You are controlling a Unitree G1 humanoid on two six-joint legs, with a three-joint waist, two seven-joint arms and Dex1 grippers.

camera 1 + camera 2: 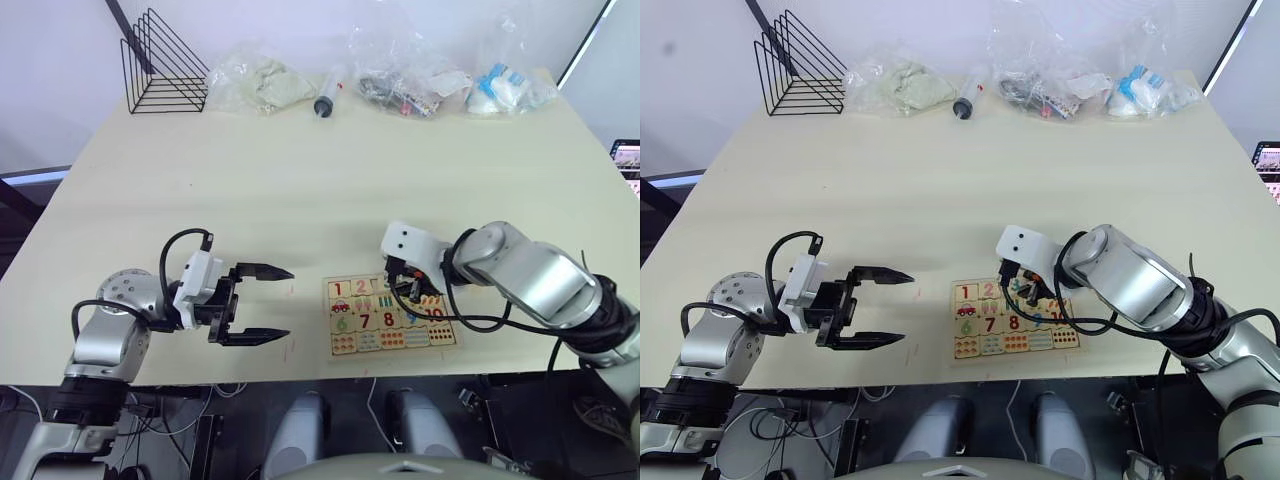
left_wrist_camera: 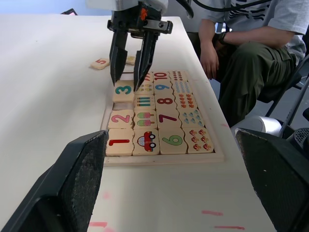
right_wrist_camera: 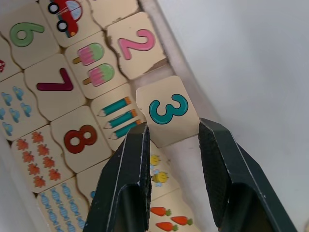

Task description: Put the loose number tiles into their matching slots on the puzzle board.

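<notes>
Between right claw (image 3: 171,145) tips, tile 3 (image 3: 167,116).

Your right gripper (image 1: 408,290) covers the puzzle board's (image 1: 345,352) far right slots in the head views. Contents of the far clear bags (image 1: 405,85) are too small to identify. A seated person (image 2: 251,53) is cut off at the frame edge.

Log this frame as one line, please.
right gripper: closed on tile 3, tilted at its slot | tiles 1, 2: seated in puzzle board | tile 5: loose | left gripper: open, idle
</notes>
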